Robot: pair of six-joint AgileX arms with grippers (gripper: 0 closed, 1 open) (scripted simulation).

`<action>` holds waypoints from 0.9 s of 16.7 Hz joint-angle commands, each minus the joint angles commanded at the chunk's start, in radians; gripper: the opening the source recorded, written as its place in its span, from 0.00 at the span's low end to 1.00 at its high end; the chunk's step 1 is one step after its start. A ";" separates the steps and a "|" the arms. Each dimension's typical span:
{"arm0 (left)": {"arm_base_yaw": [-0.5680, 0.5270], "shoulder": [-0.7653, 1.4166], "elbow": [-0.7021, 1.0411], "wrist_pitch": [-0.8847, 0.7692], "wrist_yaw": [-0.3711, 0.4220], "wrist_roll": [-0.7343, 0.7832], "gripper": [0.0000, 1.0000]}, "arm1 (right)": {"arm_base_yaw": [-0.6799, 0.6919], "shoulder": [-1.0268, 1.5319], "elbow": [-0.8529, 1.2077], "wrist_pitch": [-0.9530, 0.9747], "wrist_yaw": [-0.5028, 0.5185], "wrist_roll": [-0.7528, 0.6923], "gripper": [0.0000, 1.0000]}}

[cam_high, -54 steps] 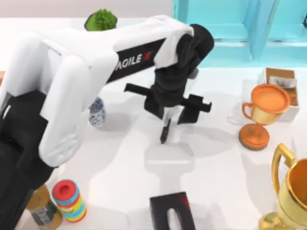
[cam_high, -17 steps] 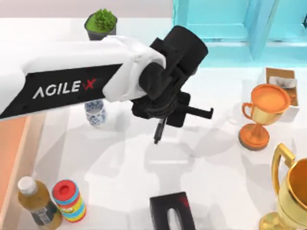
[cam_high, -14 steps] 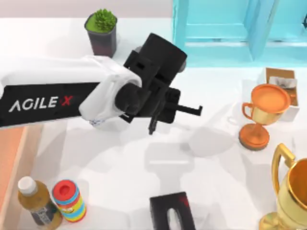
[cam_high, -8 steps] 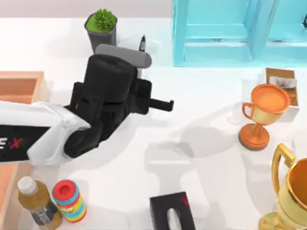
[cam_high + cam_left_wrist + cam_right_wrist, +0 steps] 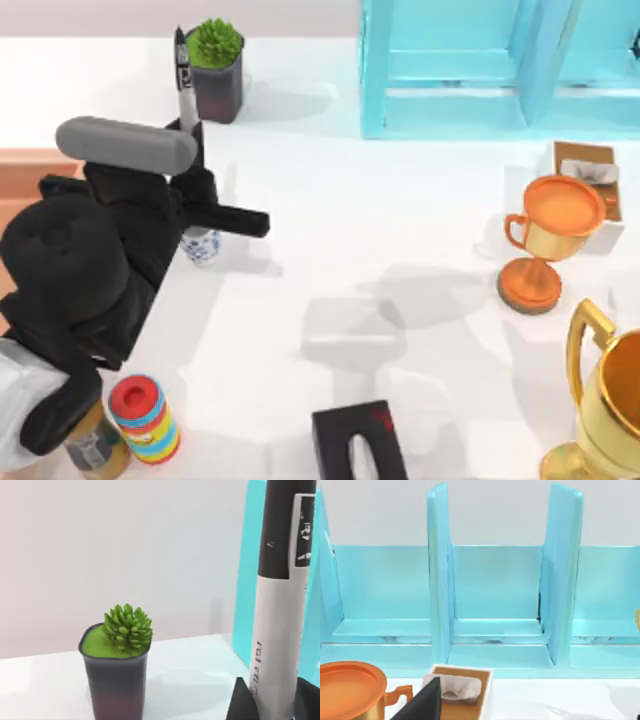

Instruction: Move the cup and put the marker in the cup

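Left gripper has swung from table centre to left side, fingers clamped on upright marker, apparently above cup; insertion likely next.

The top camera looks down on the counter. The left wrist camera faces level toward the plant pot, also seen from above. The right wrist camera faces the blue shelf closely.
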 joint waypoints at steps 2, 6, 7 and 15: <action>0.016 -0.032 -0.061 0.111 -0.001 0.028 0.00 | 0.000 0.000 0.000 0.000 0.000 0.000 1.00; 0.030 -0.061 -0.113 0.204 -0.001 0.053 0.00 | 0.000 0.000 0.000 0.000 0.000 0.000 1.00; 0.030 -0.061 -0.113 0.204 -0.001 0.053 0.00 | 0.000 0.000 0.000 0.000 0.000 0.000 1.00; 0.004 0.004 -0.071 0.241 0.017 0.069 0.00 | 0.000 0.000 0.000 0.000 0.000 0.000 1.00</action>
